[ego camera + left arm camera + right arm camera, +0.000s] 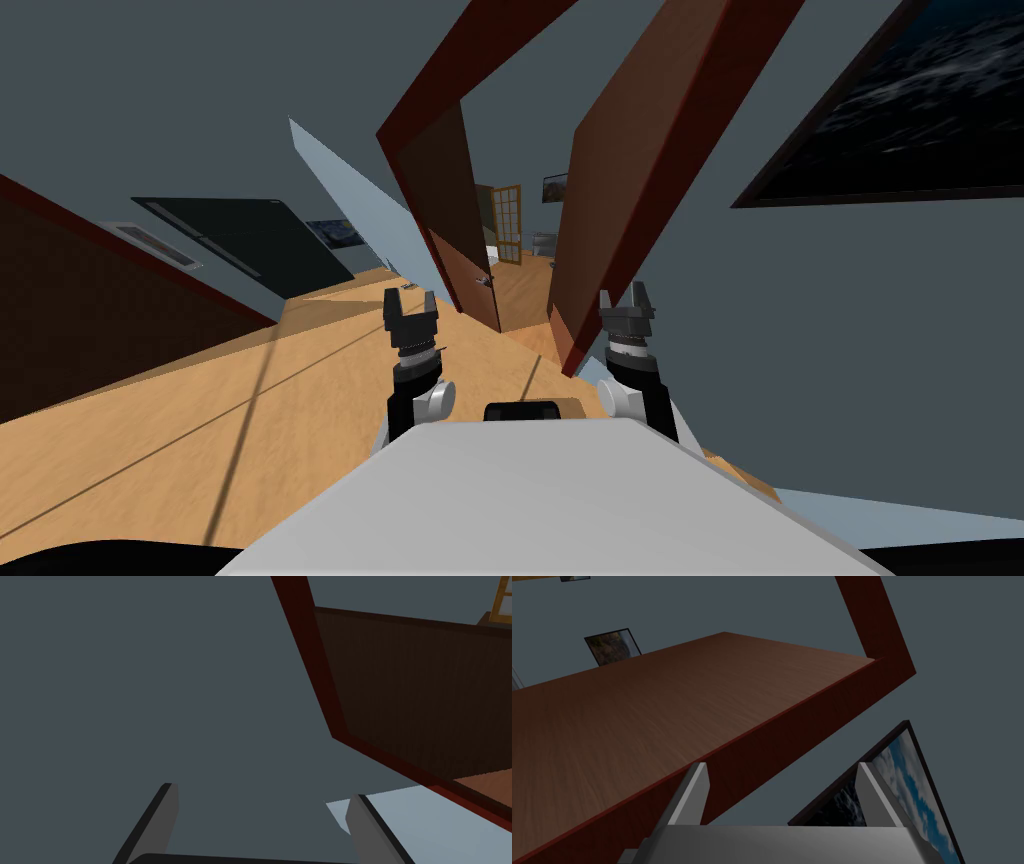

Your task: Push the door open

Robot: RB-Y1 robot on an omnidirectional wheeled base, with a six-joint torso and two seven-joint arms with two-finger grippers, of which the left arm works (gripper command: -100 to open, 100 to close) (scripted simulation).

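Though open, door (460, 230) beyond left pincer (410, 298)

floor (200, 420): light wood planks | wall (850, 330): plain grey, right | framed picture (900, 100): dark, near right wall | black panel (250, 240): left wall, vent grille (155, 245) beside it | far: paned yellow door (508, 222), small picture (555, 187) to its right
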